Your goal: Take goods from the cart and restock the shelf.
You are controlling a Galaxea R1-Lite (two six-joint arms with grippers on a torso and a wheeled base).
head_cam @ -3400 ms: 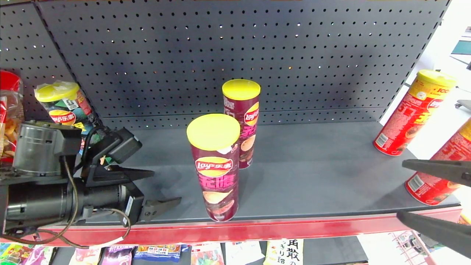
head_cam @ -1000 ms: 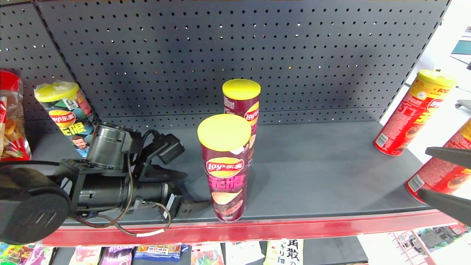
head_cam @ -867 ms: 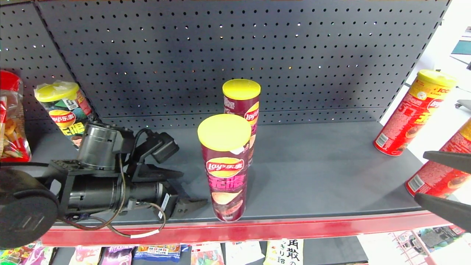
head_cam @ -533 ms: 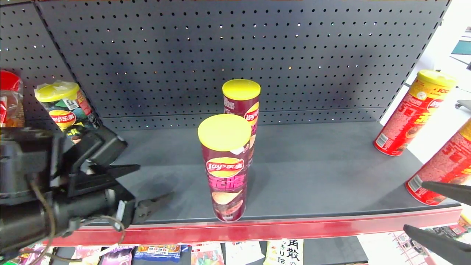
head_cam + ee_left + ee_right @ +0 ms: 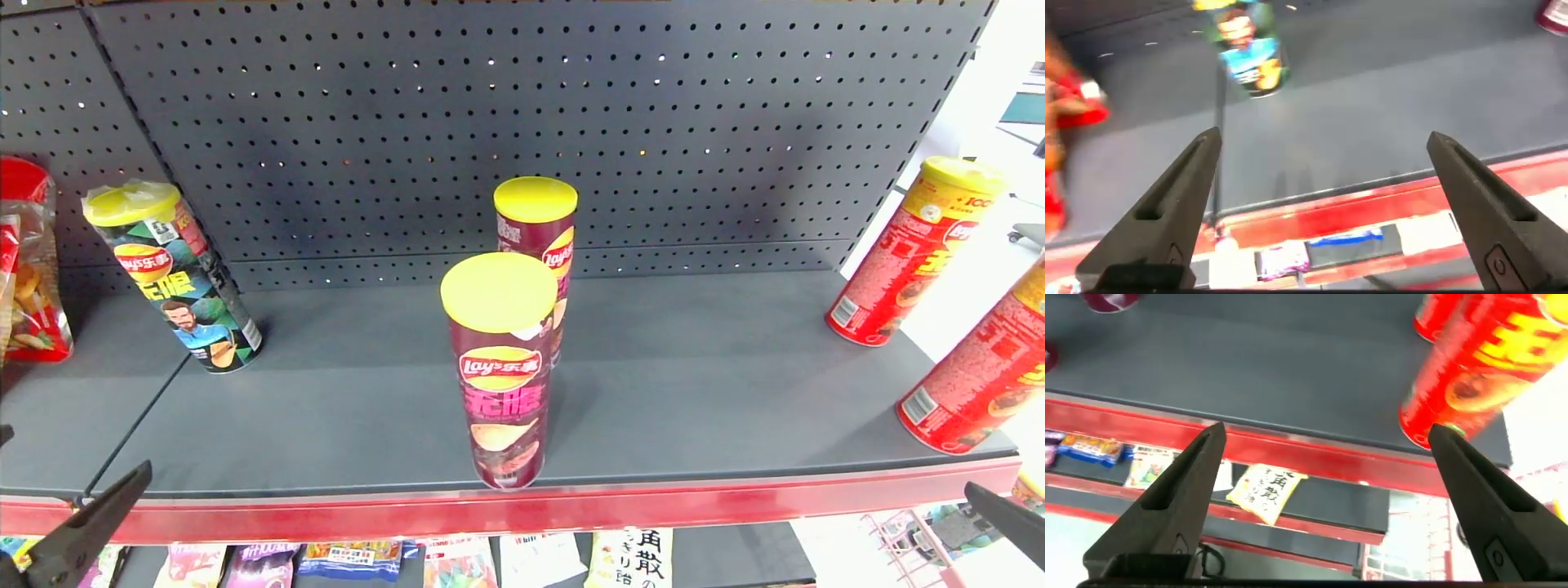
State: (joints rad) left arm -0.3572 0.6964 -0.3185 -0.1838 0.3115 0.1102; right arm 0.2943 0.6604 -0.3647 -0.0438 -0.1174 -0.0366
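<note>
Left hand (image 5: 1323,135): fingers spread, empty, off the red front lip of the shelf (image 5: 694,384). Right hand (image 5: 1326,428): same (spread, empty), near a red can (image 5: 971,376) at the shelf's right end. Front maroon can (image 5: 502,384) upright mid-shelf, rear maroon can (image 5: 535,220) just behind.

Jaws spread wide on the left end effector (image 5: 1323,135) and right end effector (image 5: 1326,428) (the 2 well apart).

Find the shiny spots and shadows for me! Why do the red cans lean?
Head view: light glints along the red shelf edge, lights shine through holes in the back panel, the front purple can casts a shadow to its right, and the red cans lean outward, probably from a wide lens. Left wrist view: pale streaks gleam on that edge.
</note>
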